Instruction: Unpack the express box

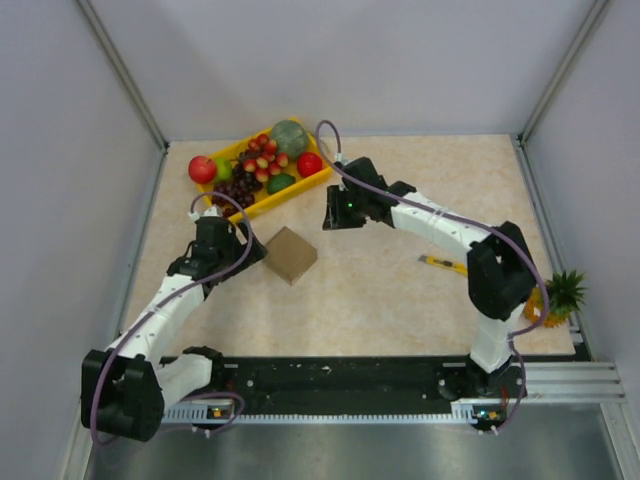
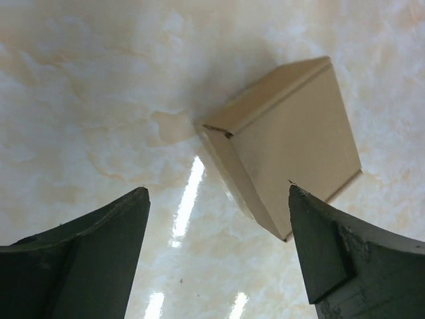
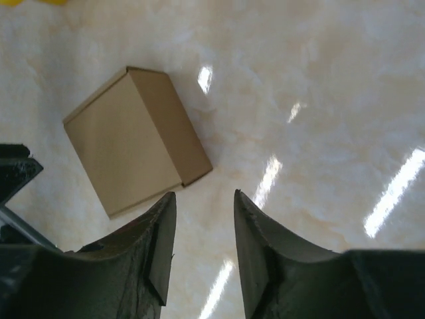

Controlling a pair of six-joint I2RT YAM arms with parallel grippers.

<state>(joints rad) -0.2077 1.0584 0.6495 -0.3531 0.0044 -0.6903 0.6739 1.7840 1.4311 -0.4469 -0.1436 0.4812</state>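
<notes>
The express box (image 1: 290, 254) is a small closed brown cardboard box lying flat on the marble table, near the middle. It shows in the left wrist view (image 2: 285, 143) and in the right wrist view (image 3: 133, 146). My left gripper (image 1: 248, 250) is open and empty just left of the box, with its jaws wide apart and the box's near corner ahead of its right finger (image 2: 332, 246). My right gripper (image 1: 332, 222) is open and empty above the table, to the upper right of the box.
A yellow tray (image 1: 310, 182) of apples, grapes and other fruit sits at the back left. A yellow utility knife (image 1: 442, 264) lies right of centre. A pineapple (image 1: 556, 298) sits at the right edge by the right arm.
</notes>
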